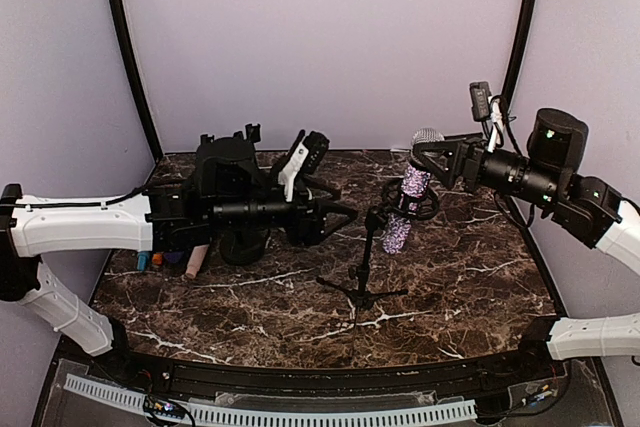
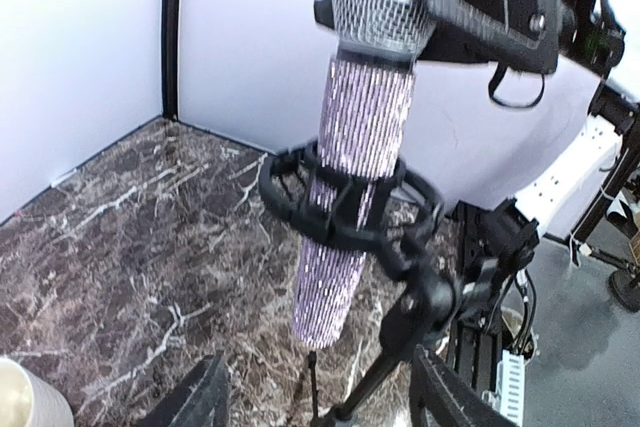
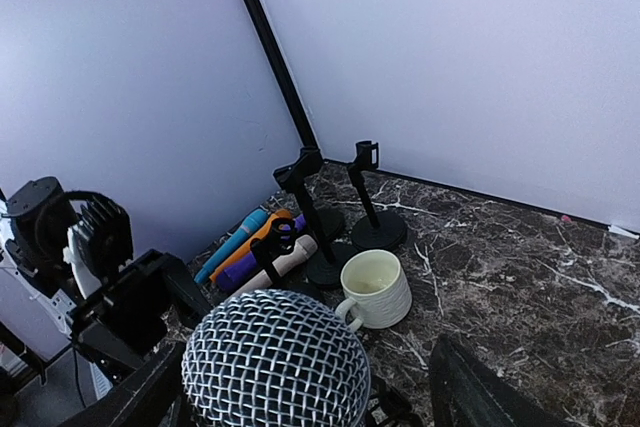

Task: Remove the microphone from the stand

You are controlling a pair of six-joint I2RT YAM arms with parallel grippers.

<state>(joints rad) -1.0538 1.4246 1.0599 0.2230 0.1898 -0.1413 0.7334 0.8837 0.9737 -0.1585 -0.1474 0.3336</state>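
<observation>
Microphone (image 1: 408, 199): purple glitter body with a silver mesh head. It sits tilted in the stand's clip, head uppermost and leaning towards the right arm.
Stand (image 1: 362, 272): small black tripod, feet on the tabletop (image 1: 470, 277) near its middle.
Clip (image 2: 300, 187): black ring around the mid-body of the microphone. The lower end of the body hangs free below it.
Left pincer (image 2: 318, 367): jaws apart and holding nothing. It is level with the stand's stem, just beside it on the left (contact not visible).
Right pincer (image 3: 305, 357): jaws apart, one on each side of the mesh head. A gap shows on at least one side, so there is no grip on the head.
Cup (image 3: 375, 287): cream, upright, a little left of the middle of the tabletop.
Spare stands (image 3: 365, 202): black, upright, behind the cup.
Other microphones (image 3: 250, 242): several coloured ones lying together beside the spare stands (exact count unclear).
</observation>
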